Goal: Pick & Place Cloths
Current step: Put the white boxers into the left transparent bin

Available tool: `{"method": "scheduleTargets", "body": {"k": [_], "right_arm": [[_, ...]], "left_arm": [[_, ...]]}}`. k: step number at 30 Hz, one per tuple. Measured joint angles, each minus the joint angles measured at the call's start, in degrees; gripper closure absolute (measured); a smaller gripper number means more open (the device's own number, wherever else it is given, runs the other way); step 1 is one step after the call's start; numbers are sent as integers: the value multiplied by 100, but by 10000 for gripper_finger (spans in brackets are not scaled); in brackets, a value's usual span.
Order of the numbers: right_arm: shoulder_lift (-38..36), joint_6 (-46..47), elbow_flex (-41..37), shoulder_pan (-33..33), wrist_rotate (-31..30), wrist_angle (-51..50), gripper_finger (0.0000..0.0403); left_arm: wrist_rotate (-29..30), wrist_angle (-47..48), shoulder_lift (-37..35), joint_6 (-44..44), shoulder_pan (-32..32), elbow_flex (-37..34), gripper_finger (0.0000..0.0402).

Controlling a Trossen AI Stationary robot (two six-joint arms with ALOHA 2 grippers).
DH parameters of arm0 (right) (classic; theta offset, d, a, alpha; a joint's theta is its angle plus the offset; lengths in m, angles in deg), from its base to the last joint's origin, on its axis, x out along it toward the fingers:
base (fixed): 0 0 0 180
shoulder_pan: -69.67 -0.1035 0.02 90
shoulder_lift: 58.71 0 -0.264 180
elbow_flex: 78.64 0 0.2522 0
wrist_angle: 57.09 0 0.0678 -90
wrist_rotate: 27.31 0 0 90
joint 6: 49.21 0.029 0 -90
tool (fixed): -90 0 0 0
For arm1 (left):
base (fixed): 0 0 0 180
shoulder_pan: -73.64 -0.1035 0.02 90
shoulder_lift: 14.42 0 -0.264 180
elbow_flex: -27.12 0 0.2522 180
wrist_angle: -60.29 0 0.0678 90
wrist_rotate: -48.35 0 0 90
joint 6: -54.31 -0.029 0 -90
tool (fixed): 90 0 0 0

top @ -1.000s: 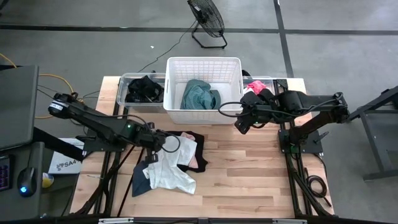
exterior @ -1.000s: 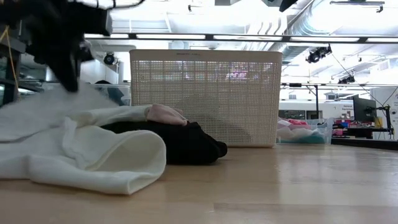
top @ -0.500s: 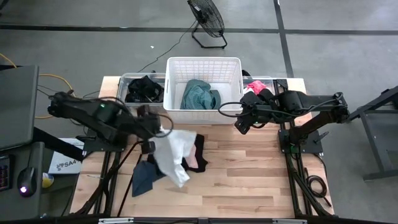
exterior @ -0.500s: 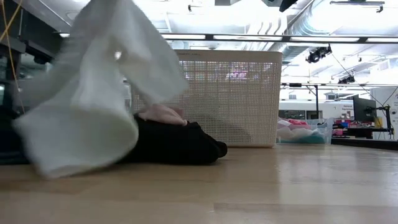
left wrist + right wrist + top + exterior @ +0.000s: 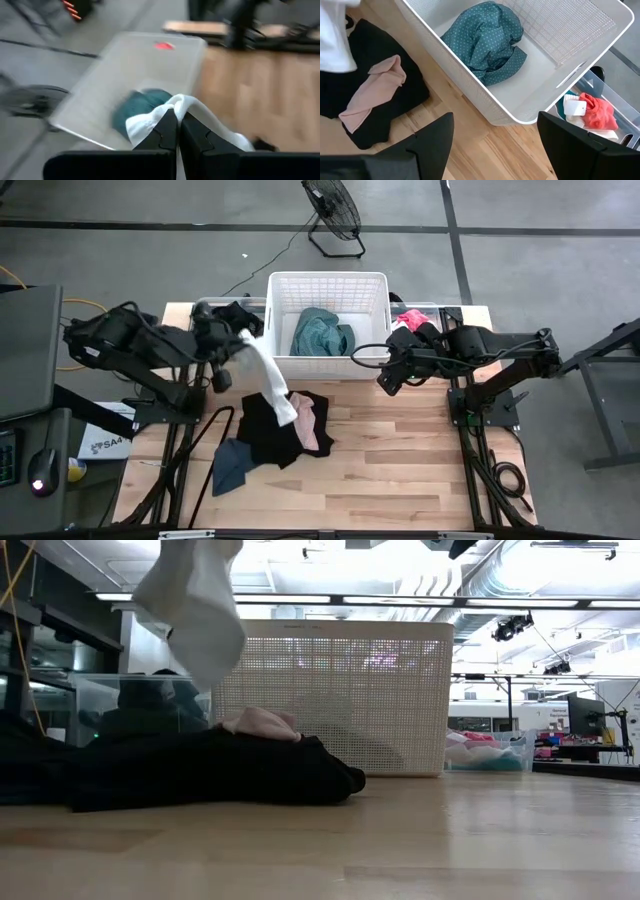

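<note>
Overhead camera faces straight down on the white basket (image 5: 327, 325). Low camera sits at table (image 5: 400, 850) level, facing the basket's near wall. Right wrist camera looks closely into it; both wrist views share it.

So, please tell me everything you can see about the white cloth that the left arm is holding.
The white cloth is soft, plain fabric, hanging limp and folded from the left tool, whose fingers are shut on its upper edge. It is lifted off the table, between the clear bin and the white basket. Its lower end dangles above the black cloth and the pink cloth; whether it touches them cannot be told.
</note>
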Motion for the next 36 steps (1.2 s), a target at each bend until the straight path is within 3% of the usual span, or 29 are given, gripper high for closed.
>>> {"method": "scheduleTargets", "body": {"k": [12, 17, 24, 31, 36], "right_arm": [[0, 127, 0, 111, 0, 59, 124], [0, 149, 0, 253, 11, 83, 124], [0, 149, 0, 429, 18, 223, 124], [0, 151, 0, 559, 20, 264, 124], [0, 151, 0, 641, 20, 324, 124]], "left_arm": [[3203, 16, -101, -342, -2, 166, 402], [4028, 21, -271, -342, -7, 168, 401], [4130, 146, -400, -525, -857, 168, 401], [3334, 161, -404, -1100, -2273, 58, 401], [2754, -346, -400, -1872, -3059, -183, 401]]}}
